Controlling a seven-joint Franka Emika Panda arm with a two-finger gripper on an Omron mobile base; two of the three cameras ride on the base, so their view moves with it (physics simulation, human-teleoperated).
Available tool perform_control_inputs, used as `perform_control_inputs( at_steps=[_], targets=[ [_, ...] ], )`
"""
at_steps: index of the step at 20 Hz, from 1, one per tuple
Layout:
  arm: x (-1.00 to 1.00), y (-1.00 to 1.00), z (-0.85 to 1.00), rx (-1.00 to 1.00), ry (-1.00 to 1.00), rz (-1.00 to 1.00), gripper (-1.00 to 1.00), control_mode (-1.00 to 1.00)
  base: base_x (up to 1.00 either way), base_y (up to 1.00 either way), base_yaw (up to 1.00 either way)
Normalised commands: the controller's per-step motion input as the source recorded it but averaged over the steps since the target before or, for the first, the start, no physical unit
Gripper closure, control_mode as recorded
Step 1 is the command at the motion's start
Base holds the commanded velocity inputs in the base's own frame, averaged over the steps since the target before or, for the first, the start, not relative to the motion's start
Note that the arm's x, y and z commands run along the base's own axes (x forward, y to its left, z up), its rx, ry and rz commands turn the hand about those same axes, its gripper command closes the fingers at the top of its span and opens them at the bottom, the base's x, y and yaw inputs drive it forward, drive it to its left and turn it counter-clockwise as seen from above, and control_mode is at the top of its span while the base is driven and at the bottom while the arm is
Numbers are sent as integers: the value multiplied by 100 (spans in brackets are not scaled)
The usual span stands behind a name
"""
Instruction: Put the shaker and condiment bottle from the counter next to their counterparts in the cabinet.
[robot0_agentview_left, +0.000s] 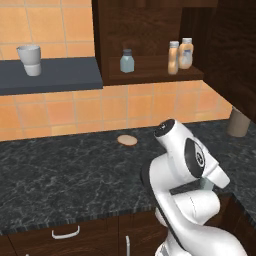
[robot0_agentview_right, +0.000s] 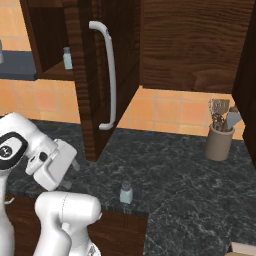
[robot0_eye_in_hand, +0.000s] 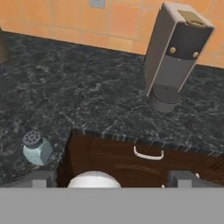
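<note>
Counter (robot0_agentview_left: 60, 175): a long black stone worktop with pale grey veining, polished and flat, over dark wood drawers with pale curved handles. Everything below is placed relative to it.
Cabinet (robot0_agentview_left: 145, 30): a dark brown wooden wall unit above the counter's back edge, its door (robot0_agentview_right: 107, 75) swung open with a long pale bar handle.
Coffee machine (robot0_eye_in_hand: 175, 52): a tall grey box with a dark front panel, standing at the back of the counter by the orange tiles.
Utensil holder (robot0_agentview_right: 219, 142): a dull brown cylinder on the counter, holding spoons and spatulas.
Gripper (robot0_eye_in_hand: 112, 179): fully open and holding nothing; it hangs above the counter's front edge, over a drawer front.
Counterparts: a blue-grey capped jar (robot0_agentview_left: 127, 61) and a wider orange bottle (robot0_agentview_left: 186, 53) stand on the cabinet's lower shelf, above the counter.
Condiment bottle (robot0_agentview_left: 173, 58): slim, orange-tan, translucent, grey cap; it seems already shelved just beside the wider bottle.
Shaker (robot0_agentview_right: 126, 192): a small pale blue-grey translucent jar with a perforated grey cap, upright at the counter's very front edge, near the gripper.
Risk: the shaker sits so close to the edge that a glancing finger could tip it off; its faceted, angular body may slip from the grip, and the open door could be struck on the way up.
</note>
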Motion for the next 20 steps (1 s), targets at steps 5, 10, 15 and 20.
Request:
perform_control_inputs(
  at_steps=[5, 10, 15, 20],
  targets=[
    [32, -45, -78, -1, -4, -11, -100, -100, 0, 0, 0],
    [13, -24, -53, -1, -2, -6, -100, -100, 0, 0, 0],
    [18, -3, -22, 0, 0, -10, -100, -100, 0, 0, 0],
    [35, -25, -28, 0, 0, 0, -100, -100, 0, 0, 0]
  ],
)
